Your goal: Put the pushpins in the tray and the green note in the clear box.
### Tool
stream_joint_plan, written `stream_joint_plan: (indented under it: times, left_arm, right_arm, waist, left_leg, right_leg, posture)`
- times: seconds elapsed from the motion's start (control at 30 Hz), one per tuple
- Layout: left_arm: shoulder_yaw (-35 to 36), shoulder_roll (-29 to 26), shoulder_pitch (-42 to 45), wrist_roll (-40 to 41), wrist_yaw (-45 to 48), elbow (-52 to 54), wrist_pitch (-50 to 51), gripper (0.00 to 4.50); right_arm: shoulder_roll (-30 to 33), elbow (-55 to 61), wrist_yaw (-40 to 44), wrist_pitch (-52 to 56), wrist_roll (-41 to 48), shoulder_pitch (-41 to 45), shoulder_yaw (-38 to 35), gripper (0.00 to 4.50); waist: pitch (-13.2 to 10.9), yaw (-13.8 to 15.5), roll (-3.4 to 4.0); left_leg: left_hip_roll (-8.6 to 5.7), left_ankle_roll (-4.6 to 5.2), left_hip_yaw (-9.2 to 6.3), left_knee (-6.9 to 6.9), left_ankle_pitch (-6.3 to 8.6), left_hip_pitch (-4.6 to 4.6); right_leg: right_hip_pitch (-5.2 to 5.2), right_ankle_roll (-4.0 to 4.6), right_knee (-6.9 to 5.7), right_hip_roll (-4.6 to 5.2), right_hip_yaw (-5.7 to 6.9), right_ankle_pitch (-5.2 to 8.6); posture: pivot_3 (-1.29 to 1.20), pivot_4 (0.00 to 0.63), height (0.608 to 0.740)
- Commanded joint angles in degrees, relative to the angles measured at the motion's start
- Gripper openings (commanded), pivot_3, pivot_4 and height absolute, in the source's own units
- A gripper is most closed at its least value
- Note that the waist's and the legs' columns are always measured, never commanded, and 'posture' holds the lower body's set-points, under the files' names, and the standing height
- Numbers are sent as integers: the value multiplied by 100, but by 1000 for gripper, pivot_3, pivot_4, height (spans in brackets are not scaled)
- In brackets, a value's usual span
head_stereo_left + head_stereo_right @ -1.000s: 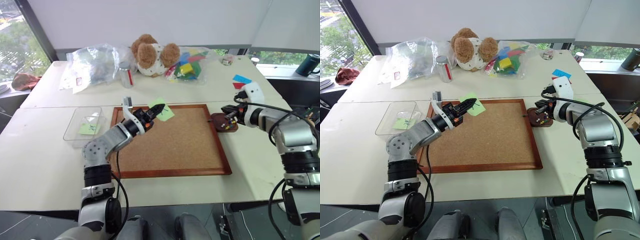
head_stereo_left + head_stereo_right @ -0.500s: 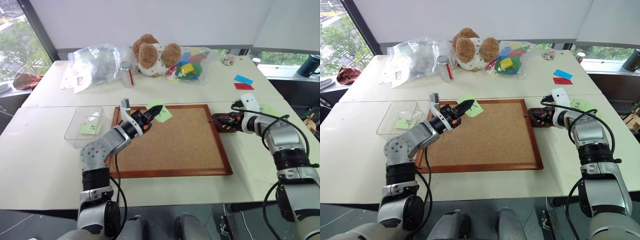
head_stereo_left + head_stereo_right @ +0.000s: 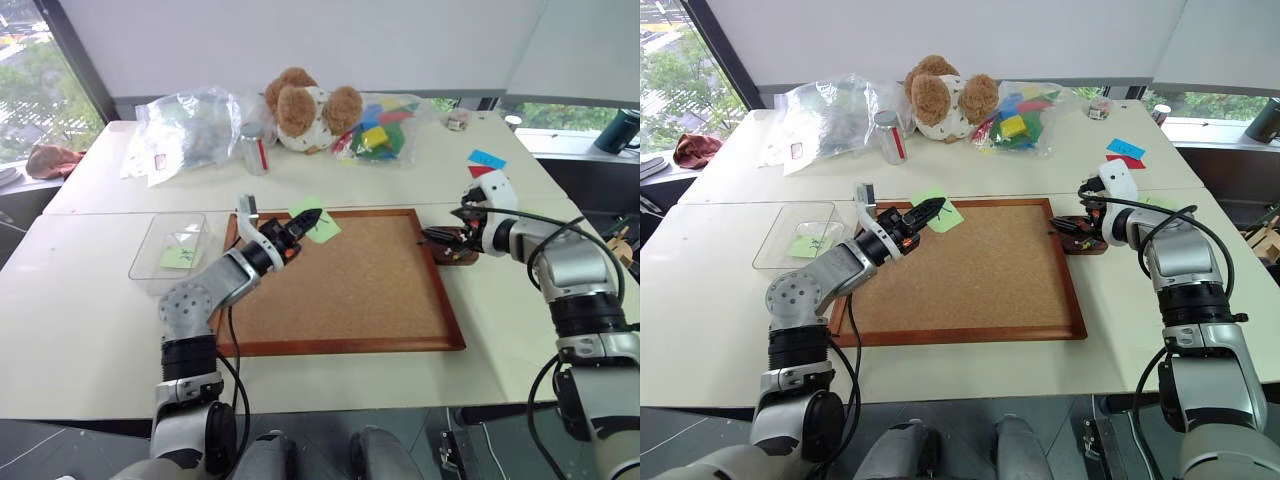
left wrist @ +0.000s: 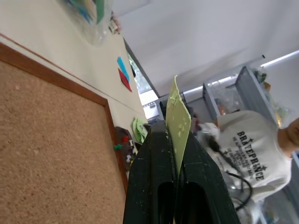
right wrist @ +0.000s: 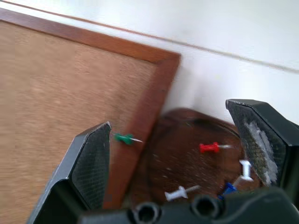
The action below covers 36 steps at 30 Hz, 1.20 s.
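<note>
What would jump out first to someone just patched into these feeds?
The left claw, shut on the green note, holds it above the far edge of the corkboard. At the board's right edge, the right claw is open over the tray, where red, white and blue pushpins lie; a green pin is at the board's frame beside the tray.

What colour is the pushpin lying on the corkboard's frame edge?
Green; the pushpin shows best in the right wrist view, beside the tray.
</note>
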<state>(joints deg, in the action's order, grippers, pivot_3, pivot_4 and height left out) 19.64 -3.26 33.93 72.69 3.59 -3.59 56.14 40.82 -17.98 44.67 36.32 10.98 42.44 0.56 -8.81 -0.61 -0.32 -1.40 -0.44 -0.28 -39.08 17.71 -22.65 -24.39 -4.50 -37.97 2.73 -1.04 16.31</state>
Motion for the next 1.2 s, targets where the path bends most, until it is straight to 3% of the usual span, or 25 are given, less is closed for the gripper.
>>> stream_joint_plan:
  times: [0.03,0.2,0.33,0.4,0.47,0.53,0.63,0.77,0.93,1.03,1.2]
  left_arm:
    - [110,-116,88,66,-95,575,-250,0]
    - [364,-270,193,-58,-762,1270,-836,0]
    - [619,-607,284,-686,-1640,1857,-1460,0]
    - [692,-889,286,-1027,-1980,2041,-1605,0]
    - [674,-1675,115,-1622,-2226,2155,-1313,0]
    - [445,-2458,-120,-2129,-2127,2045,-930,0]
    - [90,-3168,-375,-2828,-1728,1676,-893,0]
    - [-203,-3520,-501,-3273,-1042,1056,-876,0]
    - [-390,-3449,-376,-3518,-399,402,-721,0]
    - [-421,-3415,-265,-3616,-95,51,-645,864]
    - [-521,-3479,-210,-3887,228,24,-555,3298]
  right_arm:
    - [121,1254,525,208,515,-66,-152,4292]
    - [77,2510,1161,502,1237,-147,-80,4292]
    - [-19,2874,1451,506,1484,3,141,4292]
    - [-31,2992,1613,413,1540,17,238,4292]
    - [-63,3039,1780,301,1591,19,333,4292]
    - [-76,3034,1875,172,1554,22,426,4292]
    - [-108,3057,1970,51,1559,22,494,4292]
    - [-117,3130,2014,-3,1572,8,548,4292]
    - [-107,3208,1918,-10,1521,-70,547,4292]
    - [-73,3287,1836,30,1523,-151,496,4373]
    - [-18,3360,1663,65,1517,-249,421,4373]
  waist:
    - [0,-2,0]
    - [-1,2,-1]
    - [-6,6,-10]
    - [-7,7,-12]
    - [-10,-6,-17]
    - [-10,-29,-17]
    - [-12,19,-19]
    - [-14,80,-22]
    - [-14,119,-23]
    - [-14,116,-23]
    - [-14,102,-23]
  left_leg:
    - [0,0,0,0,0,0]
    - [1,0,-1,-1,0,0]
    - [0,0,-2,-3,1,1]
    - [1,0,-3,-2,1,1]
    - [0,0,-3,0,1,1]
    - [1,0,-3,5,1,1]
    - [0,1,-3,9,1,2]
    - [-4,4,-7,1,3,0]
    - [-2,4,-8,6,3,-8]
    - [-2,4,-8,6,3,-16]
    - [-2,4,-8,5,3,-25]
  right_leg:
    - [0,0,0,0,0,0]
    - [0,0,0,1,0,0]
    - [2,0,0,3,-1,0]
    - [1,0,0,3,0,0]
    - [0,0,0,3,0,0]
    - [-4,0,-1,1,0,0]
    - [-5,0,0,2,0,0]
    - [2,0,3,10,2,0]
    - [-7,1,7,13,4,1]
    - [-14,1,8,13,5,1]
    - [-22,1,8,13,5,0]
  posture:
    - [0,150,740]
    - [0,150,740]
    - [0,150,740]
    - [0,150,740]
    - [0,150,740]
    - [0,150,740]
    - [0,150,740]
    - [0,150,740]
    - [0,150,740]
    - [0,150,740]
    - [0,150,740]
